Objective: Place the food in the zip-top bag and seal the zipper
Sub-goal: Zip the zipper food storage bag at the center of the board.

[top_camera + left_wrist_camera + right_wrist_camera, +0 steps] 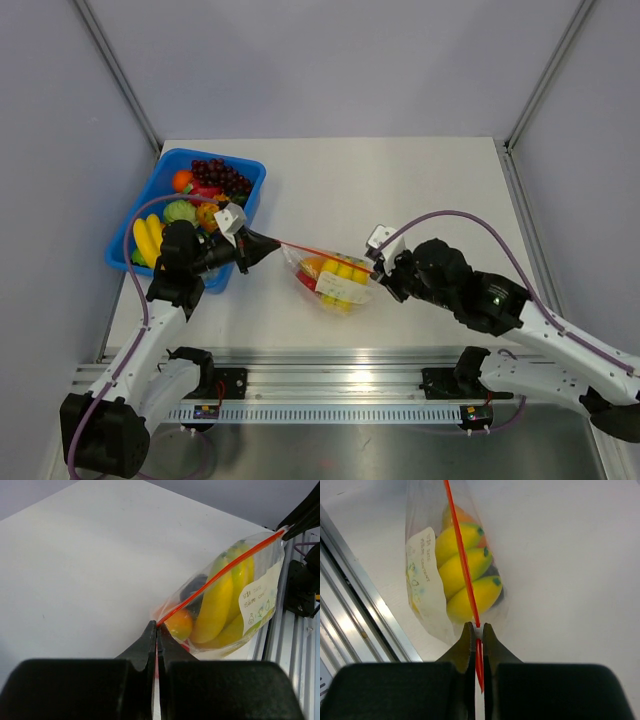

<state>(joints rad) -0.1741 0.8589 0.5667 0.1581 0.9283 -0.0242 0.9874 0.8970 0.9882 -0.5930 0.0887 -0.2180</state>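
Only partly could the load of the zip-top bag (334, 282) be read: yellow banana-shaped food (463, 566) filled most of it, an orange piece sat half covered at one end, and a dark shape behind the bananas could not be identified. The print on the bag's white label (258, 602) was too small to make out, and neither wrist view showed whether the zipper (322, 248) was pressed shut along its whole length. The right arm ran out of the top view at its lower right corner. Both arms reached inward over the table (420, 185), forearms low and hands pointing at each other. The left hand (274, 246) had its fingers pressed together on the left end of the red-orange zipper, and the right hand (379, 266) pinched the opposite end in the same way, so the strip ran taut and straight between them. The bag hung below that line, between the two hands, near the metal rail (340, 385) at the table's front edge; whether its bottom touched the table could not be told. A blue tray (168, 166) of other toy fruit stood behind the left arm.
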